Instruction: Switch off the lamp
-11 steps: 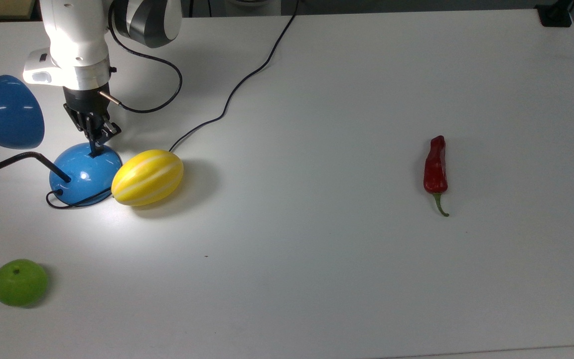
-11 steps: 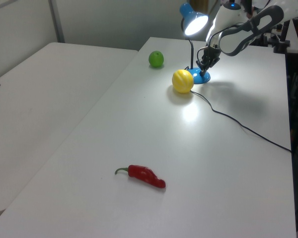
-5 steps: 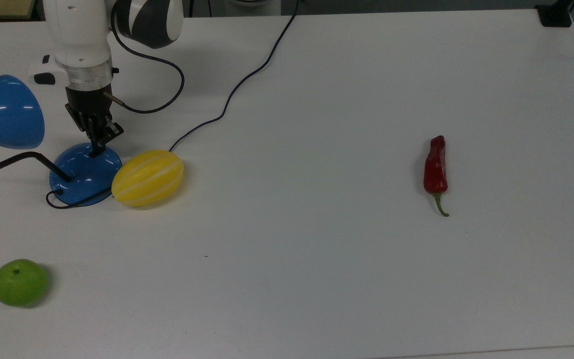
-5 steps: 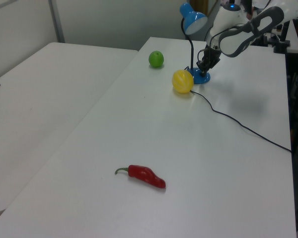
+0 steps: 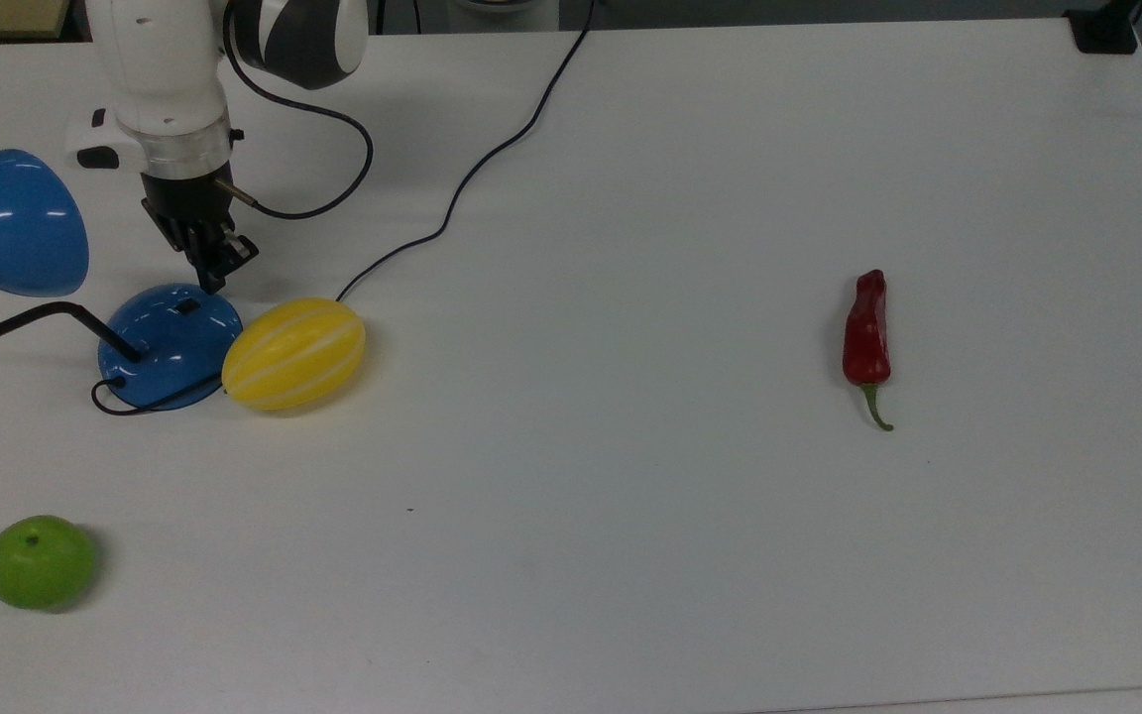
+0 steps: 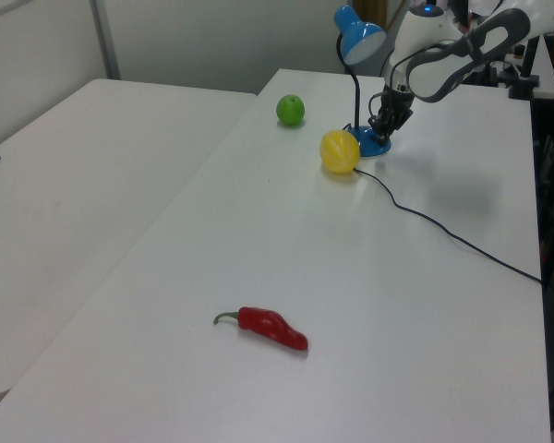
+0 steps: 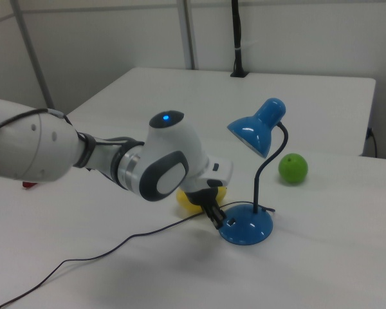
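Spreading wide and white under everything: the worktop (image 5: 690, 555). Reaching in over it from the top view's upper left: the white robot arm (image 7: 64, 151). Standing near the top view's left edge: the lamp (image 5: 170, 342), its blue shade (image 7: 257, 129) not glowing (no bright patch below it). Hovering just above the rim of the lamp's blue dome base, close to the small black switch: the gripper (image 5: 211, 260), jaws seeming closed together, nothing between them. Lying against the base, on the top view's right of it: the yellow melon (image 5: 294, 353). Resting well apart: the green fruit (image 5: 40, 561) and the red chili (image 5: 866, 332).
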`<control>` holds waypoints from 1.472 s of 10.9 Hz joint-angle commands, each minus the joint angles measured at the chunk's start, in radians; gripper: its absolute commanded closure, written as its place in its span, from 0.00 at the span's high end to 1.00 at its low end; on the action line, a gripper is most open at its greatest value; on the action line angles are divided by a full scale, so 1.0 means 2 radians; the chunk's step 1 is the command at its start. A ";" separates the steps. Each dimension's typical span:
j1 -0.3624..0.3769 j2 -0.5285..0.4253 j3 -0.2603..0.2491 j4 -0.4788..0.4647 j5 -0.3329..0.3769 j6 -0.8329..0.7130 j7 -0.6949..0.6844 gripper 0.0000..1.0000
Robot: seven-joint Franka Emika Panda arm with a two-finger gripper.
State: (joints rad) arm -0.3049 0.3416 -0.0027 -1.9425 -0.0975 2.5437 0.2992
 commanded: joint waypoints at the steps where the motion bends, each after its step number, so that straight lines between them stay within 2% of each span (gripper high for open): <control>1: 0.027 -0.059 0.001 -0.007 -0.010 -0.078 0.008 0.00; 6: 0.132 -0.085 0.006 0.107 -0.011 -0.300 -0.023 0.00; 8: 0.161 -0.112 0.006 0.137 -0.003 -0.373 -0.080 0.00; 11: 0.187 -0.142 0.004 0.167 0.003 -0.460 -0.165 0.00; 14: 0.202 -0.165 -0.002 0.177 0.003 -0.497 -0.183 0.00; 15: 0.199 -0.172 -0.002 0.177 0.004 -0.498 -0.183 0.02; 16: 0.195 -0.175 -0.002 0.177 0.005 -0.499 -0.182 0.26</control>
State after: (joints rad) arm 0.0756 0.0202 0.0174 -1.5889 -0.1022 1.5741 -0.0356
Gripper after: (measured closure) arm 0.974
